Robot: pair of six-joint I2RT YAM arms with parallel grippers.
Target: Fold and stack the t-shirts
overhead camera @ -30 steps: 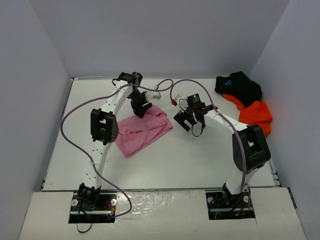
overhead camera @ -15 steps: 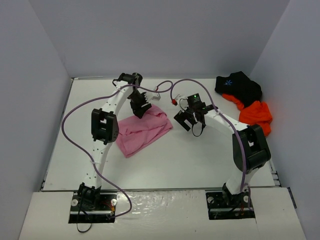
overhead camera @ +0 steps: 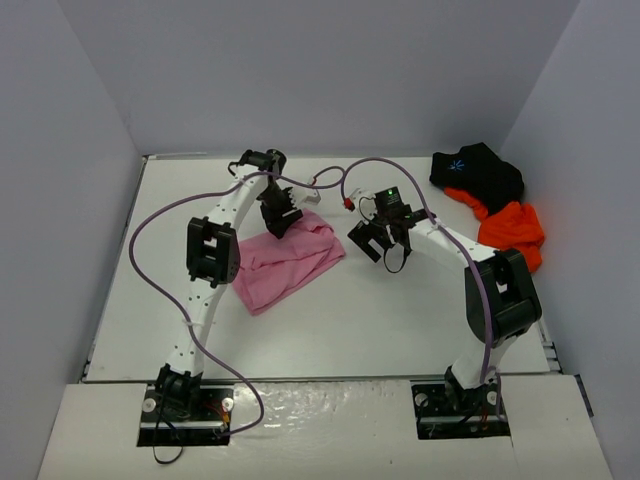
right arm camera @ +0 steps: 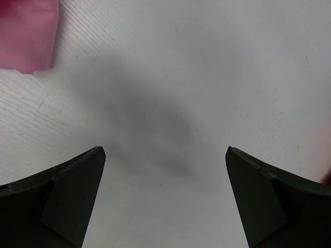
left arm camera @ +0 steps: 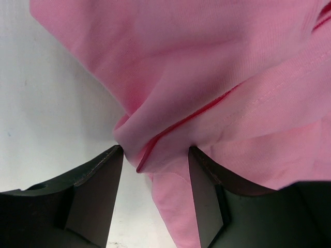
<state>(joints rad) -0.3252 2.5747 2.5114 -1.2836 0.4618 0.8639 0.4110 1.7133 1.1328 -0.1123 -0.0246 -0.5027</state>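
Left wrist view: left gripper (left arm camera: 155, 155) has a bunched fold of the pink shirt (left arm camera: 207, 77) between its half-open fingers. From above, that arm has edged slightly inward and the cloth has barely shifted, so the fold looks only just begun. Right gripper (overhead camera: 372, 243) hangs spread wide, with the shirt's edge just beside it.

Three t-shirts: one pink shirt (overhead camera: 290, 262), one black shirt (overhead camera: 480, 172) and one orange shirt (overhead camera: 512, 230), those two well right of the pink shirt. One worktop (overhead camera: 400, 320). Two pincers: left pincer (overhead camera: 280, 222) at the pink shirt, right pincer (overhead camera: 374, 245) just right of it.
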